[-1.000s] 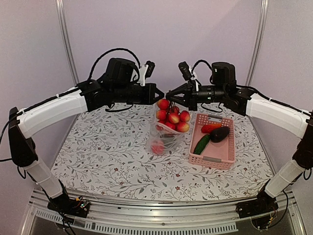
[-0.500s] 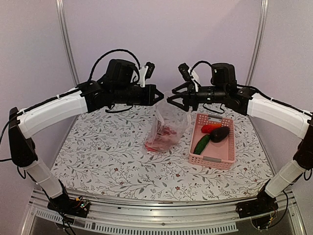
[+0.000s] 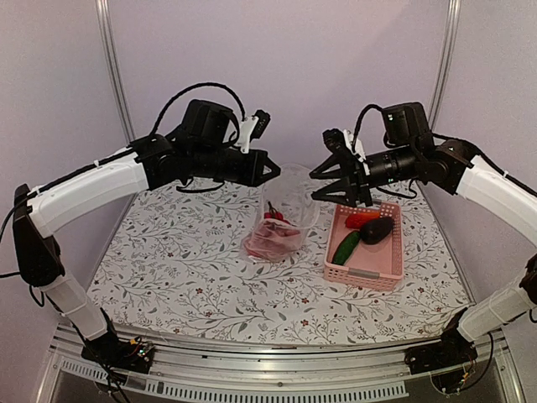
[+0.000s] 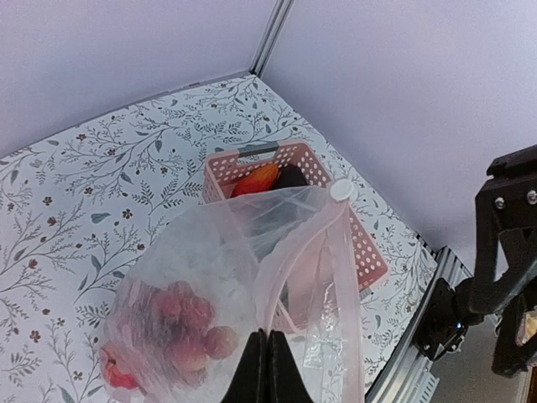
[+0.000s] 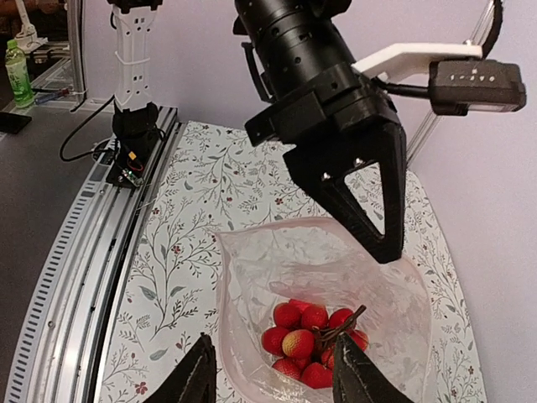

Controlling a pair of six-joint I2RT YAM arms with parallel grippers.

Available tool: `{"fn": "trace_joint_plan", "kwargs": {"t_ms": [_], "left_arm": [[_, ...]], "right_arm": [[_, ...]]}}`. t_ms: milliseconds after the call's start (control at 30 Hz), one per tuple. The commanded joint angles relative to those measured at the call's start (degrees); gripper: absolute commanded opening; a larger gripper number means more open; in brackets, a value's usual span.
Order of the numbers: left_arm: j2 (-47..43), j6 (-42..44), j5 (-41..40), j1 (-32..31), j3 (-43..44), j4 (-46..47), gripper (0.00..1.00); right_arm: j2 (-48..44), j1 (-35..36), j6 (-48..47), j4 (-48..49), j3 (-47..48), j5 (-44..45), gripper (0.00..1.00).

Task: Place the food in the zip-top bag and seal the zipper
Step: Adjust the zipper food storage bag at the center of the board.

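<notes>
Lit brightly and evenly from above, soft and diffuse, without hard shadows; just a faint dark rim under the pink slotted plastic basket (image 3: pixel 361 270). Pale sheen on the clear crinkly plastic zip-top bag (image 4: pixel 218 252). Sharp in the top view. Bowed along the grey metal rail (image 5: pixel 75 277) at the right wrist view's left edge.

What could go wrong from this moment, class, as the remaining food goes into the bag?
1. The left gripper alone pinches one edge of the zip-top bag, so its floppy mouth may sag shut.
2. The fruit cluster weighs the bag down; the thin plastic could slip free.
</notes>
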Motion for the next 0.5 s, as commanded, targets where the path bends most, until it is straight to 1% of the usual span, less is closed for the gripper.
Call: {"fn": "trace_joint_plan", "kwargs": {"t_ms": [0, 67, 100, 167, 267, 333, 400, 433, 467], "left_arm": [[0.4, 5.0, 1.5, 0.3, 3.7, -5.4, 0.0], [0.6, 6.4, 1.4, 0.3, 4.5, -7.2, 0.0], [0.6, 7.0, 1.5, 0.3, 4.5, -7.8, 0.0], [0.4, 8.0, 1.6, 0.3, 4.4, -8.6, 0.0], [0.2, 8.9, 1.6, 0.4, 3.9, -9.4, 0.0], [0.1, 9.6, 1.8, 0.4, 3.7, -9.6, 0.0], [0.1, 10.2, 2.1, 0.5, 3.5, -9.8, 0.0], [0.0, 10.6, 2.2, 0.5, 3.4, -9.8, 0.0], [0.0, 11.0, 2.3, 0.6, 3.2, -9.8, 0.0]], "right_arm": [[3.9, 3.3, -10.6, -12.6, 1.4, 6.9, 0.43], [6.1, 5.1, -12.6, -15.0, 3.1, 11.2, 0.41], [7.7, 5.9, -13.7, -15.9, 3.7, 12.9, 0.41], [9.4, 7.3, -15.4, -17.6, 4.9, 14.8, 0.46], [11.6, 9.7, -17.9, -18.7, 6.2, 18.3, 0.58], [12.9, 11.5, -19.2, -19.6, 6.7, 21.0, 0.63], [14.0, 12.8, -19.4, -19.5, 7.2, 23.8, 0.63], [14.5, 13.3, -19.2, -18.9, 7.5, 25.1, 0.59], [15.4, 13.7, -18.3, -18.6, 7.9, 26.1, 0.53]]}}
